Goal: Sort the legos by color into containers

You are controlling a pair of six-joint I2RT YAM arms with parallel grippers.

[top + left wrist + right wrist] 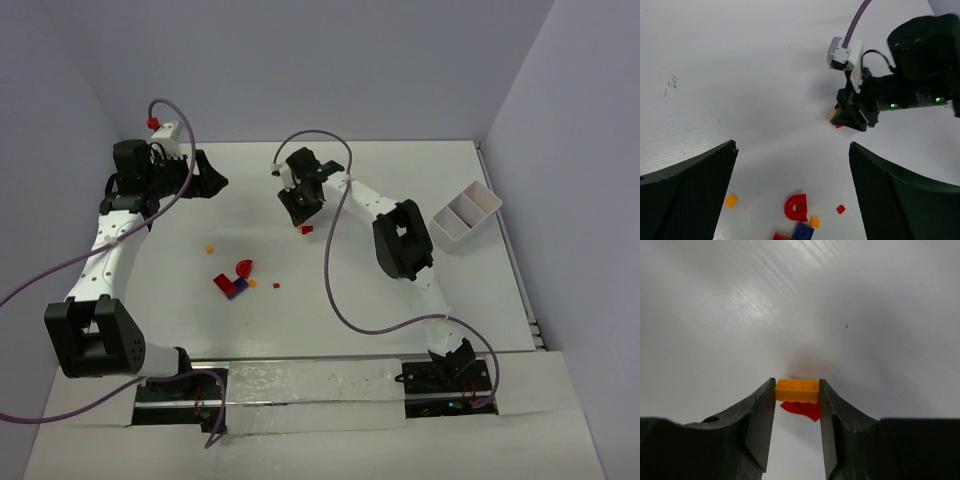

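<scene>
Right wrist view: the right gripper (797, 388) has its fingertips against both short ends of an orange brick (797, 390), seemingly clamped on it, a red piece (802, 409) just beside on the worktop (740, 315). Such a brick should be light, rigid and slick (a skewed pinch could squirt it out), so those flat ends suit. The left gripper (792, 147) hangs wide apart; the containers (464, 216) sit far right.

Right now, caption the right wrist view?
Right gripper pinches an orange lego, a red piece right beside it.
</scene>
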